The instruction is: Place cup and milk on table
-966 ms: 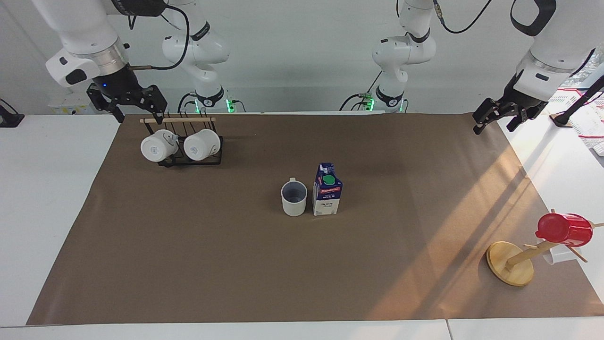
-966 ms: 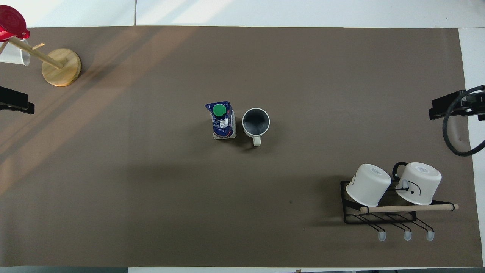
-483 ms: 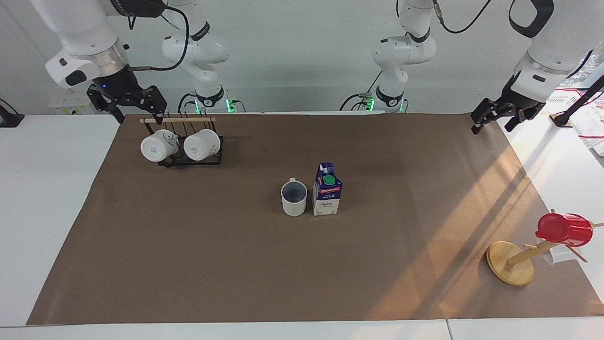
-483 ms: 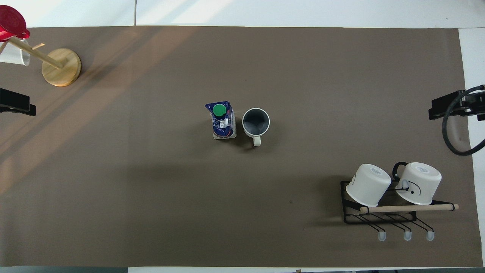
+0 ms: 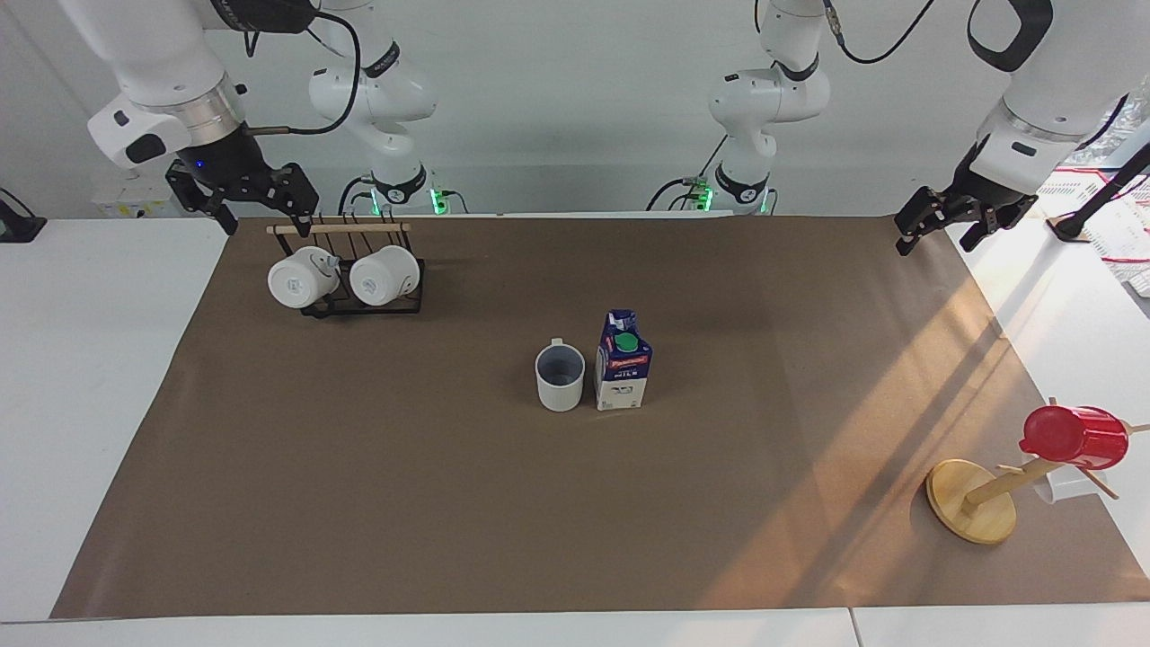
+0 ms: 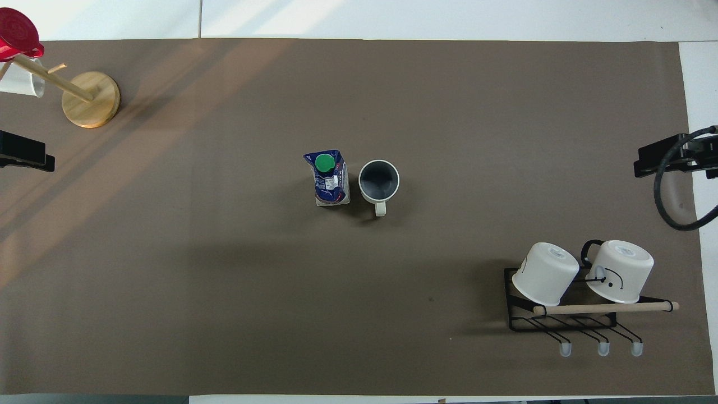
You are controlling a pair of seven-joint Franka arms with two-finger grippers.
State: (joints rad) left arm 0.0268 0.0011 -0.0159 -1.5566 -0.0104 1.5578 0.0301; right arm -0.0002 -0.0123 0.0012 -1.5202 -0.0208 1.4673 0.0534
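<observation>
The cup (image 5: 560, 377) stands upright on the table's brown paper (image 5: 359, 503) near its middle, handle toward the robots. The milk (image 5: 623, 373) stands upright right beside it, toward the left arm's end. Both also show in the overhead view, the cup (image 6: 379, 181) and the milk (image 6: 331, 179). My right gripper (image 5: 267, 225) is open and empty, raised over the paper's edge by the mug rack. My left gripper (image 5: 934, 244) is open and empty, raised over the paper's corner at the left arm's end. Both are well away from the cup and milk.
A black wire rack (image 5: 359, 305) with two white mugs (image 5: 304, 279) lying on it sits near the right arm. A wooden mug tree (image 5: 972, 501) with a red cup (image 5: 1074, 438) stands at the left arm's end, farther from the robots.
My left gripper has stayed in place. The right gripper, cup and milk have stayed in place.
</observation>
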